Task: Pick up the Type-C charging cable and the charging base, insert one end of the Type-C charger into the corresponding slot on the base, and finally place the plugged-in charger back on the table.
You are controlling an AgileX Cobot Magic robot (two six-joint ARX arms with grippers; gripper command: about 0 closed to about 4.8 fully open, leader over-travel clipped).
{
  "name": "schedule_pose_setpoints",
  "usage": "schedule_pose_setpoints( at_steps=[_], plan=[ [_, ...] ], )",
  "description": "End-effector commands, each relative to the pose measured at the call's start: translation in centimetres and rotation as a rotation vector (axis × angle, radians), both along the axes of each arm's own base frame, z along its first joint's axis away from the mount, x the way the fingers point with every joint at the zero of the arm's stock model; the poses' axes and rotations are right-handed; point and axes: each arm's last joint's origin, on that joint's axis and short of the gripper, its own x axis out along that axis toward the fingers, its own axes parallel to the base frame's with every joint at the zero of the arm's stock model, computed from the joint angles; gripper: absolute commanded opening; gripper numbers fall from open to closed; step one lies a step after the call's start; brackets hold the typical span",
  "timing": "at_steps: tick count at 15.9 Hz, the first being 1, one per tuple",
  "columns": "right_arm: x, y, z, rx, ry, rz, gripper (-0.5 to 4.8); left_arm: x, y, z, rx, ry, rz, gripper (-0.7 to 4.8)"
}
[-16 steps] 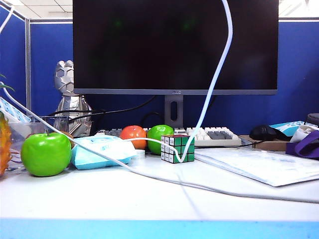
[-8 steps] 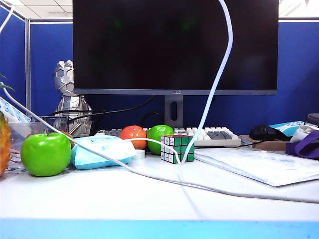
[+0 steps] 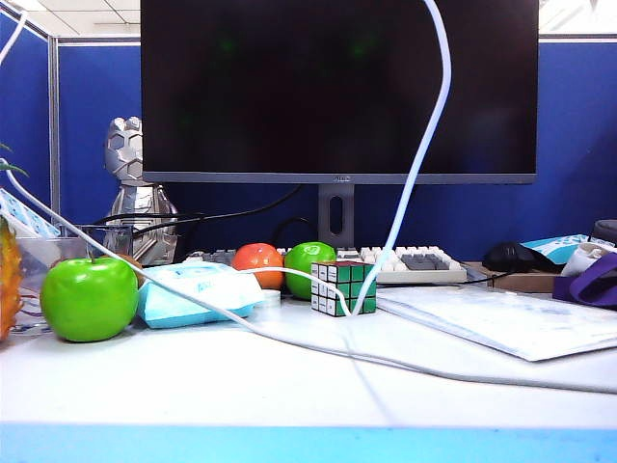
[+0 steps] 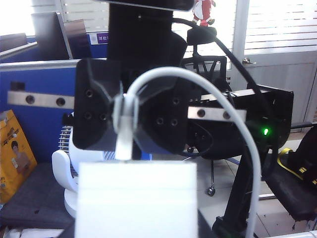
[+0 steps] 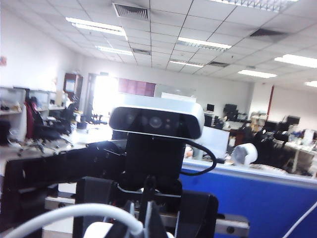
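Note:
Neither gripper shows in the exterior view; both are above its frame. The white charging base point(image 4: 134, 198) fills the foreground of the left wrist view and hides the jaws holding it. Seen from the right wrist view, my left gripper point(image 5: 146, 208) has its black fingers wide apart around the base point(image 5: 101, 230). My right gripper point(image 4: 125, 116) faces it, shut on the plug end of the Type-C charging cable point(image 4: 250, 163), with the plug tip at the base's upper face. The cable point(image 3: 424, 145) hangs down to the table point(image 3: 289, 395) beside the Rubik's cube.
On the table are a Rubik's cube point(image 3: 342, 287), a green apple point(image 3: 89, 299), a pale blue wipes pack point(image 3: 198, 292), an orange point(image 3: 257, 260), a keyboard point(image 3: 415, 262) and a plastic sleeve point(image 3: 501, 323). A greyish cord point(image 3: 434, 371) crosses the front. A monitor point(image 3: 337, 87) stands behind.
The hanging cable has shifted slightly, and its lower stretch by the cube is drawn straighter. Nothing else on the table has moved.

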Motion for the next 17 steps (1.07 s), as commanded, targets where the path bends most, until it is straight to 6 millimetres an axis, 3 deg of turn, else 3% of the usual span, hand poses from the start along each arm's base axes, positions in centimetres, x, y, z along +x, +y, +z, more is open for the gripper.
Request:
schedule_pose_setpoints(
  at_steps=[1, 8, 9, 10, 12, 14, 17],
  plan=[
    [0.6, 1.6, -1.9, -0.112, 0.074, 0.085, -0.02, -0.5, 0.2, 1.4, -0.082, -0.105, 0.01, -0.06],
    [0.8, 1.7, -2.4, -0.143, 0.107, 0.074, 0.0, -0.6, 0.3, 1.5, -0.087, -0.111, 0.01, -0.06],
    [0.6, 1.6, -2.2, -0.135, 0.105, 0.076, 0.25, -0.6, 0.3, 1.5, -0.085, -0.109, 0.01, -0.06],
    [0.3, 1.2, -1.7, -0.102, 0.106, 0.041, 1.19, -0.6, 0.3, 1.4, -0.078, -0.101, 0.01, -0.06],
    [-0.3, 0.7, -1.1, -0.065, 0.092, 0.004, 1.27, -0.6, 0.3, 1.3, -0.068, -0.09, 0.01, -0.06],
    [-1.6, -1.4, 0.5, 0.038, 0.047, -0.129, 2.03, -0.6, 0.3, 1.0, -0.05, -0.085, 0.012, -0.06],
    [-2.1, -2.6, 1.1, 0.087, 0.038, -0.215, 2.03, -0.6, 0.3, 1.0, -0.05, -0.085, 0.013, -0.06]
  ],
)
